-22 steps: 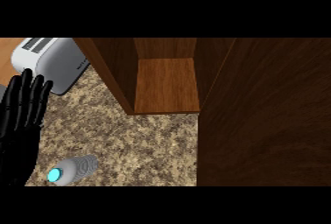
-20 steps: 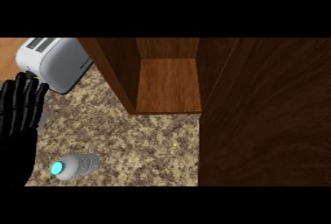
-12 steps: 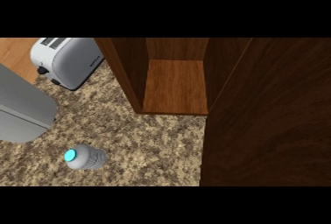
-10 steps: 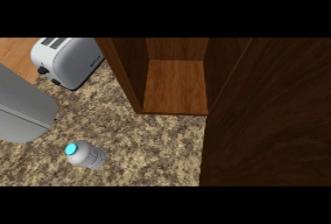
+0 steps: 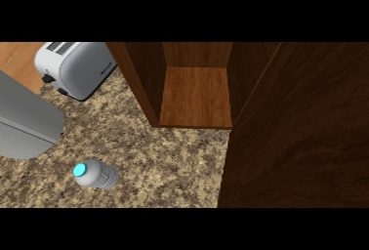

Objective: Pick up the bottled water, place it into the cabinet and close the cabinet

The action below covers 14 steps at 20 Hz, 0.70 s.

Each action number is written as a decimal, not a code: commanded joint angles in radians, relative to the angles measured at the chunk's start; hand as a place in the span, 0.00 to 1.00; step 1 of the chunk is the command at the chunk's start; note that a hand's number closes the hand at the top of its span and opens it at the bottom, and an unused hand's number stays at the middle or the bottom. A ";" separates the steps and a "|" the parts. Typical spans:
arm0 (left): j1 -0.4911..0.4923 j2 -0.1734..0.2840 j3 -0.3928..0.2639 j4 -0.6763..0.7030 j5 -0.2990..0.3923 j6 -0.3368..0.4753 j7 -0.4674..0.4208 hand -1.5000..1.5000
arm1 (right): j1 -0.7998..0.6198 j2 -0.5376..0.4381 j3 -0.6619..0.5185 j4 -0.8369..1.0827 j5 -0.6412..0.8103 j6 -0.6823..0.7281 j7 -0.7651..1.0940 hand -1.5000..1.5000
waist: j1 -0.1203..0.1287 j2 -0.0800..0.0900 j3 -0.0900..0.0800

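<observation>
None of the three steps looks done yet, judging by how things lie. At the lower left of the frame the water bottle [image 5: 94, 174] stands on the speckled counter [image 5: 166, 161], seen from above with its blue cap showing, free of any hand and well apart from the cabinet. The cabinet [image 5: 196, 95] takes up the upper middle, its wooden shelf bare, and its door [image 5: 299, 132] stands swung out, filling the right side of the frame. A grey object stands at the left edge, above the bottle, but no hand shows anywhere, so whether the fingers are released, clenched or grasping something cannot be told. A toaster [image 5: 75, 66] sits at the upper left, near the cabinet's side wall. Everything is left to do: grasping the bottle, carrying it up to the shelf, then swinging the door shut.
</observation>
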State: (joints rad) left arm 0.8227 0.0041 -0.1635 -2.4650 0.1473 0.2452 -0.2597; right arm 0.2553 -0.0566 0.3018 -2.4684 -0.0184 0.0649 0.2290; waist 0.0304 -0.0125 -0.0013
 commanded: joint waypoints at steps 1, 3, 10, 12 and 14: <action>0.148 -0.004 -0.038 -0.222 0.039 -0.020 0.002 0.00 | -0.003 0.033 0.106 -0.059 0.092 -0.050 0.078 0.00 | -0.001 0.002 0.000; 0.199 -0.004 -0.096 -0.221 0.038 -0.026 -0.032 0.00 | 0.012 0.027 0.122 -0.067 0.096 -0.045 0.059 0.00 | -0.005 0.001 0.001; 0.312 0.003 -0.108 -0.229 0.059 -0.064 -0.115 0.00 | 0.010 0.021 0.119 -0.008 0.104 -0.074 0.017 0.00 | -0.008 0.003 0.002; 0.361 -0.004 -0.176 -0.200 0.013 -0.065 -0.146 0.00 | 0.008 0.013 0.179 -0.094 0.143 -0.097 0.102 0.00 | -0.011 0.002 0.001; 0.371 0.000 -0.114 -0.152 0.058 -0.095 -0.194 0.00 | -0.031 0.023 0.171 -0.055 0.140 -0.110 0.088 0.00 | -0.006 0.004 0.000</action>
State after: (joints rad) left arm 1.1307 0.0023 -0.2814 -2.4859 0.1253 0.1728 -0.4292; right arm 0.2542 -0.0342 0.4563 -2.4768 0.0369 -0.0234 0.2737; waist 0.0220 -0.0109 -0.0005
